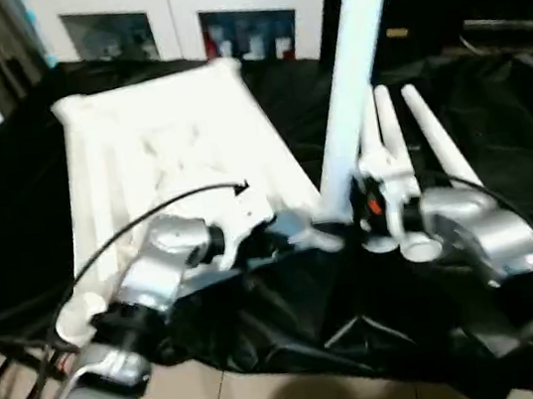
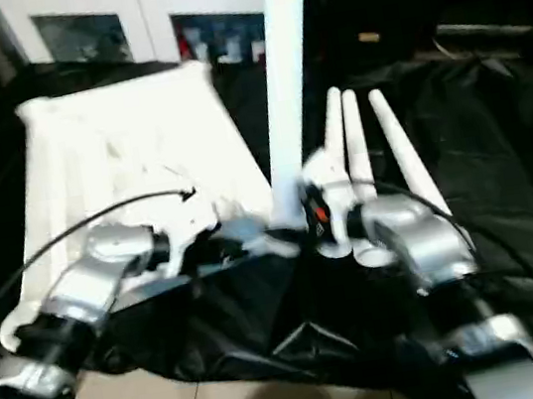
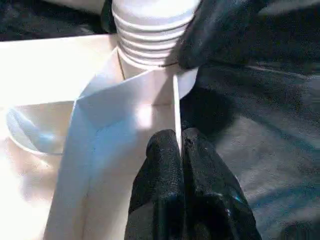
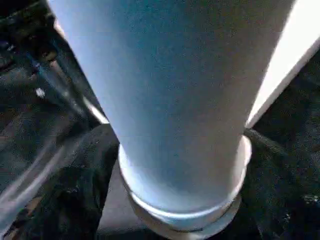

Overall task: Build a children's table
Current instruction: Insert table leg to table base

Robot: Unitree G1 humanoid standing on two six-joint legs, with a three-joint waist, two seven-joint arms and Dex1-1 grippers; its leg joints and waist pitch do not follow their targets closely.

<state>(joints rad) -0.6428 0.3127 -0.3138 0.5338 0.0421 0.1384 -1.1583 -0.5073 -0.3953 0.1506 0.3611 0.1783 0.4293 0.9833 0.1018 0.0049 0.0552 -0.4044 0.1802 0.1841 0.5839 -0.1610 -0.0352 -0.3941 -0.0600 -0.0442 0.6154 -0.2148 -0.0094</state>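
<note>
Left wrist view, left pincer (image 3: pixel 179 150) pinching tabletop (image 1: pixel 163 145) rim, right pincer (image 1: pixel 368 206) apart around upright leg (image 1: pixel 352 66)

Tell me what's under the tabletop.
A black sheet lies under the tabletop and spreads out past its edges, with three loose legs lying on it to the side. What the sheet itself rests on is covered.

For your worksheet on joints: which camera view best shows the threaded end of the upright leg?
The left wrist view: the leg's threaded end sits close up at the tabletop's corner. Both eye views and the right wrist view show its smooth tube.
</note>
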